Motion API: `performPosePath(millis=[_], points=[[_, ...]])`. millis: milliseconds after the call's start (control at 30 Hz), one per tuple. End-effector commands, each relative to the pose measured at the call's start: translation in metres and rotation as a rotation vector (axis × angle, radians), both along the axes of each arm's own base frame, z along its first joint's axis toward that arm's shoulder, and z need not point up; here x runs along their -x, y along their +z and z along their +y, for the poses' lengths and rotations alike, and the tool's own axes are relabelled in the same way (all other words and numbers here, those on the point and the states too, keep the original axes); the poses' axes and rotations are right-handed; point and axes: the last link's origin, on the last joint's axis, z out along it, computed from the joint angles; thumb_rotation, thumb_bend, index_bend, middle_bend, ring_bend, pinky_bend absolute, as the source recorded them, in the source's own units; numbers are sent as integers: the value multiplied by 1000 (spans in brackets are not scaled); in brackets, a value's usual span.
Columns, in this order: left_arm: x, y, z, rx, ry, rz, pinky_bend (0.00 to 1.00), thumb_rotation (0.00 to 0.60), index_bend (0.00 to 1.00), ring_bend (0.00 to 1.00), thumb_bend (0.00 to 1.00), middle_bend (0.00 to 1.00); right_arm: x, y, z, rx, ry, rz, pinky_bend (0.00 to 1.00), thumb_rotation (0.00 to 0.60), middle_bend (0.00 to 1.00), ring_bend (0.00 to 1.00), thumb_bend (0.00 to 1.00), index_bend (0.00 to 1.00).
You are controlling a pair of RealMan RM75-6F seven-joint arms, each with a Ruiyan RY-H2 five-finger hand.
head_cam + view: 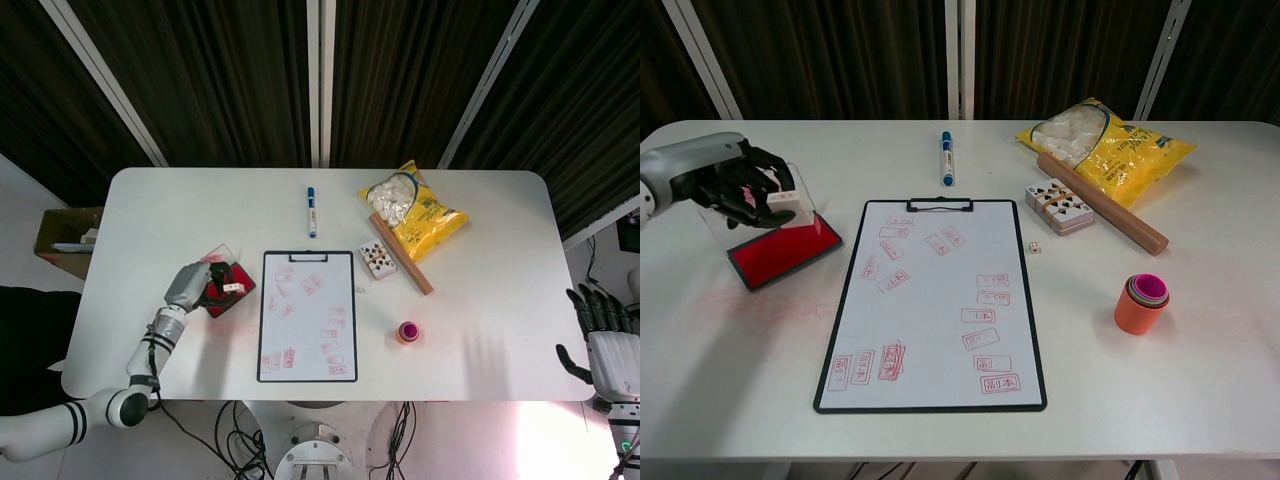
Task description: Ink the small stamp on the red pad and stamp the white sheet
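Left hand (735, 185) holding the small stamp (781, 198) in its dark fingers (752, 190), the stamp raised clear above the red pad (780, 250); in the head view the same hand (195, 284) and stamp (233, 288) lie over the pad (228, 294) near the tabletop's (1200, 350) left edge. The pad sits in a black tray with its clear lid (800, 195) standing open behind it, just left of the clipboard (932, 303). The white sheet (940, 320) is clipped to this black-rimmed board at the centre of the tabletop and bears many red rectangular imprints, clustered near the top, the right middle and the lower left. Faint red smudges mark the tabletop in front of the pad. Right hand (605, 340) off the right edge of the tabletop in the head view, fingers (590, 303) spread and holding nothing; it does not appear in the chest view. Behind the clipboard lies a blue marker (947, 158). To the right are a deck of playing cards (1059, 210), a small die (1035, 248), a wooden rolling pin (1102, 203) lying partly across a yellow bag of white sweets (1110, 140), and a stack of orange and pink cups (1142, 302) nearer the front.
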Motion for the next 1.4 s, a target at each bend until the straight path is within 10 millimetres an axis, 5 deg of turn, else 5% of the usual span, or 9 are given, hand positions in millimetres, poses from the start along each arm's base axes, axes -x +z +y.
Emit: performPosePath(millis=[33, 233, 533, 1400], points=[[-12, 3, -6, 19, -18, -29, 686, 600, 699, 552, 446, 710, 0, 0, 0, -3, 0, -1, 0, 600, 0, 0, 247, 0], [-42, -12, -21, 71, -95, -48, 685, 600, 699, 552, 445, 710, 0, -4, 0, -11, -1, 0, 0, 600, 0, 0, 247, 0], [-60, -52, -34, 148, -112, -30, 685, 600, 700, 552, 447, 712, 1, -1, 3, 7, -3, -5, 0, 600, 0, 0, 247, 0], [-55, -75, -35, 172, -92, 31, 687, 600, 711, 560, 453, 720, 3, 3, 3, 13, 4, -18, 0, 600, 0, 0, 251, 0]])
